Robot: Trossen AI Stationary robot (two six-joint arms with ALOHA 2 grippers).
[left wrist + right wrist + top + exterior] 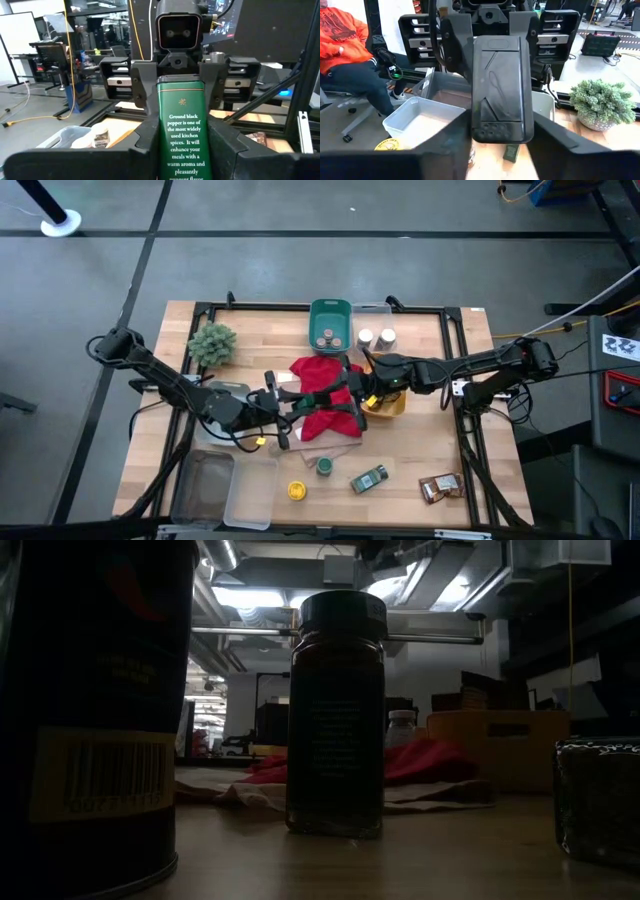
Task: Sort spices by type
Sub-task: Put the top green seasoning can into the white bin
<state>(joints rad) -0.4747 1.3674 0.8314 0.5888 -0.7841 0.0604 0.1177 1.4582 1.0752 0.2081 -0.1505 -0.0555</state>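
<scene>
A flat pepper tin [181, 130], green with white print on one face and a dark grey lid, hangs level above the red cloth [325, 418] at mid-table. My left gripper [288, 406] is shut on one end and my right gripper [348, 392] on the other, the two facing each other. A yellow-lidded jar [296, 491], a green-lidded jar [324, 467], a jar lying on its side [369, 479] and a brown foil packet [440, 487] sit near the front edge. Two white-lidded jars [376, 337] stand at the back. My left gripper pinches the tin's two broad faces between its fingers at the tin's near-left end. The fingers come level from the table's left and lie along the tin. The tin is lifted clear and level. My right gripper has its fingers [145, 85] against the same two broad faces at the tin's other end [476, 131]. It comes about level from the table's right, fingers along the tin. No gap shows between fingers and tin.
A green bin [330, 310] holding jars stands at the back, with a wooden box [388, 404] under my right arm. A small plant [212, 343] is at the back left and clear tubs [225, 488] at the front left. A seated person [342, 35] is beyond the table.
</scene>
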